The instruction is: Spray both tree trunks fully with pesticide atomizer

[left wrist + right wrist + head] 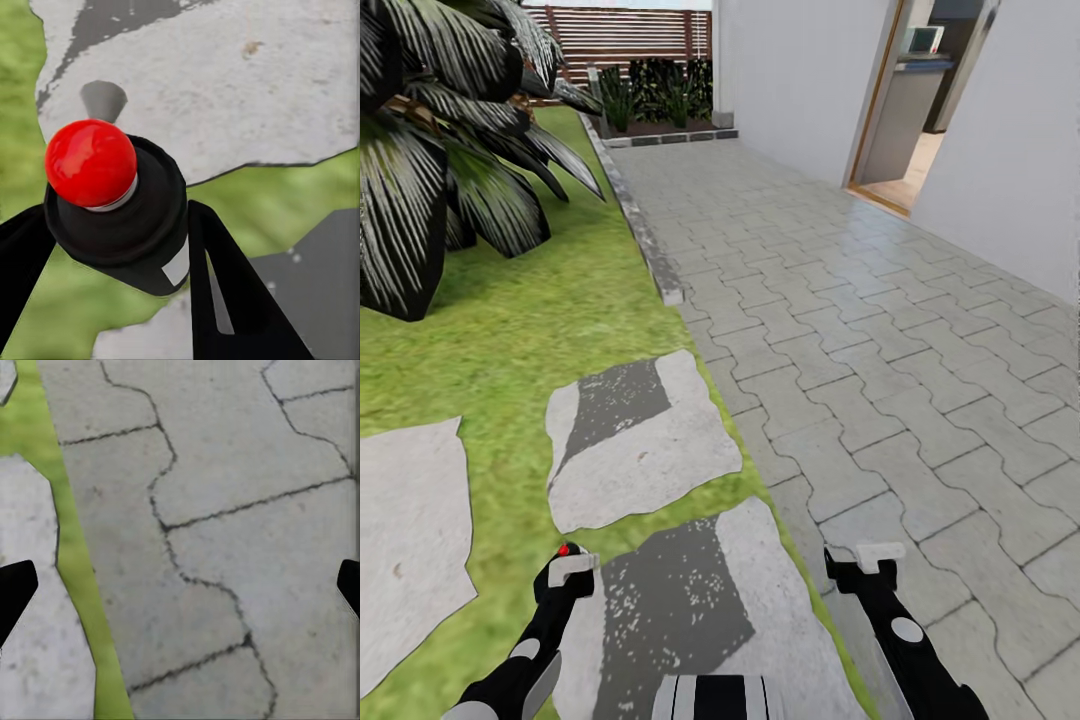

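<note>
Your left gripper [565, 572] carries the atomizer [564, 551] low over the stepping stones [645, 440], ready for travel; no tree trunk shows ahead. Its wrist view has both fingers [225, 292] clamped around the red-capped black atomizer [112, 206], nozzle showing. Your right gripper [180, 585] hangs spread and empty above the paving [225, 472].

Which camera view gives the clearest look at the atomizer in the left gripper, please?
The left wrist view: the atomizer, black with a red top, sits close-up between the left gripper's dark fingers. In the head view just its red top peeks out.
</note>
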Tool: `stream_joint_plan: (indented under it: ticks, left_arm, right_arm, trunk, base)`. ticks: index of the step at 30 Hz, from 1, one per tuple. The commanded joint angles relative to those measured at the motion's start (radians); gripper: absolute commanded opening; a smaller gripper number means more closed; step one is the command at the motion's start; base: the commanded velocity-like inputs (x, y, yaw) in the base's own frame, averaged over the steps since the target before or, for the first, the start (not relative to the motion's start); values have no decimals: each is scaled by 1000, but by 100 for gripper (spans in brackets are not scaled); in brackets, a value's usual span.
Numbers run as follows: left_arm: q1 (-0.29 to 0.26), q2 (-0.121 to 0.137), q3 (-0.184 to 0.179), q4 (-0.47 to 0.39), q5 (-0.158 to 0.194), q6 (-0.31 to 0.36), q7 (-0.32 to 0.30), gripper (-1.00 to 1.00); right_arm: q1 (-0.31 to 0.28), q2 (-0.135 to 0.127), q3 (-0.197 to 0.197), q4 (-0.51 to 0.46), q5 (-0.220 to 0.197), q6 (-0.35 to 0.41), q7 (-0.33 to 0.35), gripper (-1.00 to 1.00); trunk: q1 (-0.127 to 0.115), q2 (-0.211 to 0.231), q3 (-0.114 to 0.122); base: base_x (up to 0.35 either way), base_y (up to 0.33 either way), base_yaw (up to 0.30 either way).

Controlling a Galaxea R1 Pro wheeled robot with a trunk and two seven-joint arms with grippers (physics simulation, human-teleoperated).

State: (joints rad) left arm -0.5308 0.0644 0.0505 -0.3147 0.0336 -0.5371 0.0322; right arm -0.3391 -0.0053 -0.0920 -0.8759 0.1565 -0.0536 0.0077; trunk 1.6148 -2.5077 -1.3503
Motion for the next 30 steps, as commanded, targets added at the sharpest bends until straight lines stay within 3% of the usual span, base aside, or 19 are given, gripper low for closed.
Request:
stream_joint_plan:
  ticks: [1, 3, 5, 18, 24, 30]
  left_arm:
    - [0, 0, 0, 1, 0, 3, 1, -100]
    - [0, 2, 0, 2, 0, 4, 0, -100]
    - [16, 10, 0, 0, -5, 9, -3, -100]
    - [169, 17, 11, -8, 4, 3, 0, -100]
    - [206, 20, 69, -8, 22, -1, -1, -100]
    - [222, 19, 79, -6, 23, -2, -3, -100]
  right_arm:
    - [0, 0, 0, 1, 1, -61, 1, 100]
    - [8, 0, 0, 0, 1, -95, 1, 100]
    - [72, -2, 0, -6, 1, -123, 1, 100]
    - [251, -4, 0, 18, 5, -256, 2, 100]
    - [268, -2, 0, 169, 5, -362, 2, 100]
    - [270, 2, -1, 236, 4, -393, 0, 100]
  trunk:
    - [0, 0, 5]
    - [-1, 1, 16]
    - [-2, 1, 27]
    - [-8, 4, 97]
    - [-11, 6, 130]
    - [-13, 7, 161]
  base:
    - [0, 0, 0]
    - [0, 0, 0]
    - [0, 0, 0]
    - [0, 0, 0]
    - [0, 0, 0]
    - [0, 0, 0]
